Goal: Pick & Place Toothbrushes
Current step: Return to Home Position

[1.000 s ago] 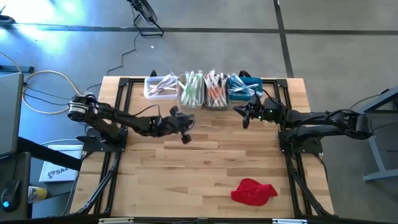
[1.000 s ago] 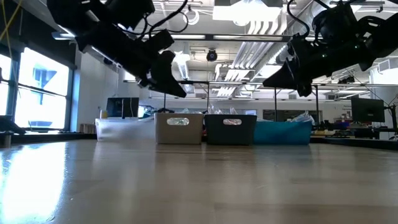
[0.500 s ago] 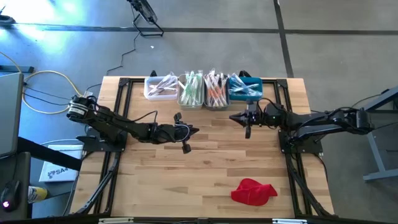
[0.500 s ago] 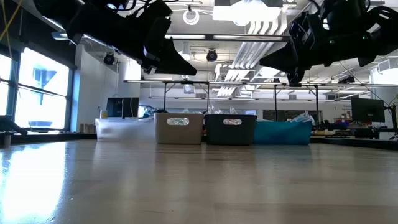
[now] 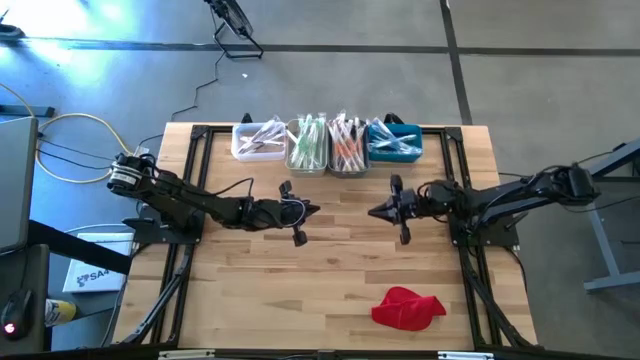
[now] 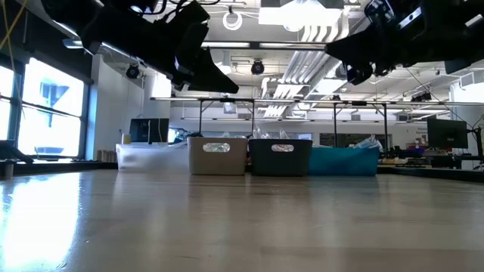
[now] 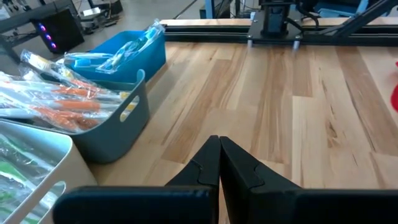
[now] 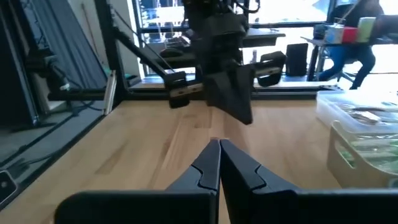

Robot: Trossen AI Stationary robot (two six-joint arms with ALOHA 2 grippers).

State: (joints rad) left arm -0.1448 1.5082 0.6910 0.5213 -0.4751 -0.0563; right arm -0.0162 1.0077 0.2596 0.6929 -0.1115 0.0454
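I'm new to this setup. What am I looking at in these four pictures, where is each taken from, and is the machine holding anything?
It is a robot with two dark arms at a wooden table. One picture looks straight down from above, one looks level across the tabletop, and two come from cameras on the arms' wrists. The left gripper and right gripper hover above mid-table, tips facing each other, both shut and empty. Along the far edge stand a white bin, beige bin, grey bin and blue bin, holding wrapped toothbrushes. A red cloth lies near the front edge.
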